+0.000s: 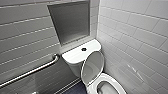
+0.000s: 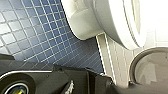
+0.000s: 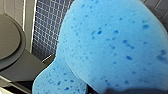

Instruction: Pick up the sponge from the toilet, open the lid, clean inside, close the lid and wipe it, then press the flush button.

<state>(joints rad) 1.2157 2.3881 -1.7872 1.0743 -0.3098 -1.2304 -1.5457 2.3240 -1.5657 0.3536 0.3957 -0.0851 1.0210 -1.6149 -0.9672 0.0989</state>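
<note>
The white toilet (image 1: 77, 56) stands in the corner with its lid (image 1: 92, 67) raised and leaning back against the tank. Below the lid the open bowl and seat (image 1: 110, 86) show. The small dark flush button (image 1: 84, 49) sits in the middle of the tank top. In the right wrist view the bright blue speckled sponge (image 3: 112, 45) looms close, and my right gripper (image 3: 135, 91) is shut on its near end. The left wrist view looks past the toilet's white outer bowl (image 2: 85, 20) to the floor. Nothing is in the left gripper.
A metal grab bar (image 1: 32, 71) runs along the grey tiled wall at the left. A recessed grey niche (image 1: 70, 22) sits above the tank. White tiles (image 1: 135, 37) cover the right wall. The floor (image 2: 32, 32) is blue mosaic. A grey round-rimmed object (image 2: 150, 65) lies near the left arm.
</note>
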